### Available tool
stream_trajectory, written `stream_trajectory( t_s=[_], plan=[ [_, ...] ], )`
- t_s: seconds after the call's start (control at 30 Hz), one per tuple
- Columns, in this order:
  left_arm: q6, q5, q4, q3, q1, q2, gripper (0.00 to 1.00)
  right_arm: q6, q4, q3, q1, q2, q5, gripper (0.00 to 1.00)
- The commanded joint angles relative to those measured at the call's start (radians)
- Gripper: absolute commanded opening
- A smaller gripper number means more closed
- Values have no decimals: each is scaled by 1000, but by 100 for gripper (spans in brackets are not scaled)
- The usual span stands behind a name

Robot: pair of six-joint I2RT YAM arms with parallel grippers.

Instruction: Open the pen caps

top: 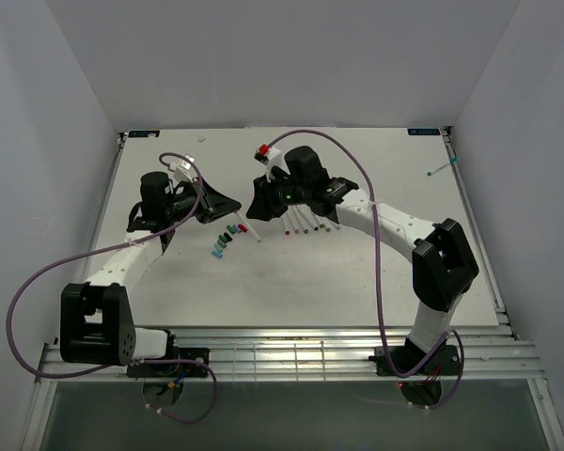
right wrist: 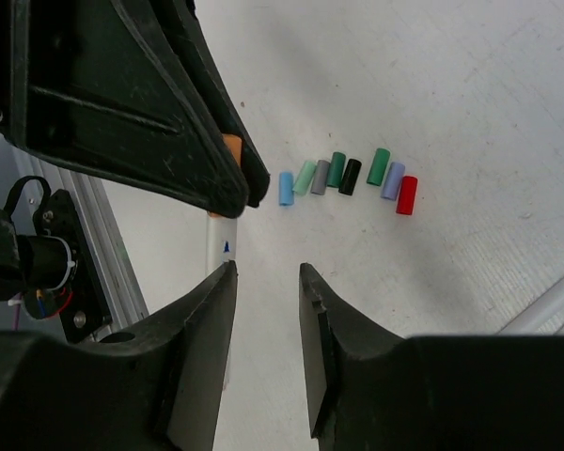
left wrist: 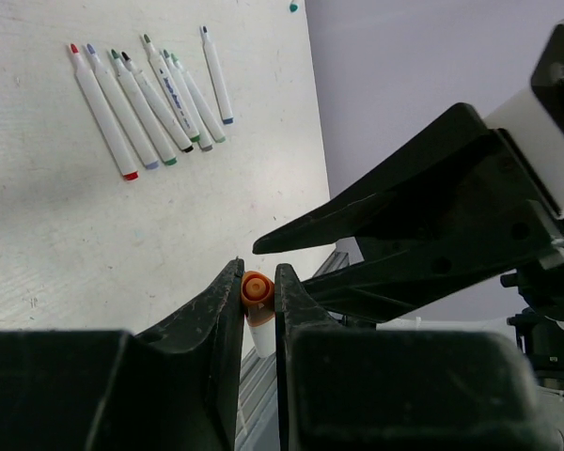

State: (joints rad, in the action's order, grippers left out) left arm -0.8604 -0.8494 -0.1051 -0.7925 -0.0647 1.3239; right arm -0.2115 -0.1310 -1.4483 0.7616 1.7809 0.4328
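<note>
My left gripper [left wrist: 258, 274] is shut on the orange cap [left wrist: 255, 287] of a white pen [right wrist: 216, 233], held above the table; it also shows in the top view [top: 233, 210]. My right gripper [right wrist: 266, 275] is open and empty, facing the left one [top: 255, 209]. The pen's barrel runs just outside its left finger [right wrist: 207, 310], not between the jaws. A row of loose pen caps [right wrist: 343, 176], blue, greens, grey, black, purple and red, lies on the table [top: 225, 241]. Several uncapped white pens [left wrist: 146, 99] lie side by side [top: 305, 225].
One more pen with a teal cap [top: 440, 169] lies alone at the far right of the white table [top: 357, 282]. The slotted metal rail [top: 291, 357] runs along the near edge. Grey walls close in both sides.
</note>
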Motion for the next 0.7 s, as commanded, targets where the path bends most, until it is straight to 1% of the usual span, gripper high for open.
stream_trajectory(
  t_s=[0.0, 0.1, 0.3, 0.43, 0.57, 0.6, 0.67],
  plan=[
    [27, -10, -7, -1, -18, 0, 0, 27, 5, -29, 8, -21, -35, 39],
    [31, -8, -4, 1, -18, 8, 0, 24, 36, -1, 8, -47, -51, 41],
    [21, -7, -10, -16, -30, 21, 0, 0, 36, -9, 10, -17, 55, 41],
    [15, 1, -10, -36, -41, 31, 0, -37, 90, 23, 21, 2, 110, 41],
    [14, 7, -11, -42, -44, 37, 0, -54, 119, 60, 41, -1, 113, 41],
    [14, 7, -10, -42, -44, 37, 0, -71, 160, 66, 41, 0, 121, 41],
    [3, 6, -19, -42, -46, 37, 0, -80, 163, 68, 47, 15, 133, 39]
  ],
)
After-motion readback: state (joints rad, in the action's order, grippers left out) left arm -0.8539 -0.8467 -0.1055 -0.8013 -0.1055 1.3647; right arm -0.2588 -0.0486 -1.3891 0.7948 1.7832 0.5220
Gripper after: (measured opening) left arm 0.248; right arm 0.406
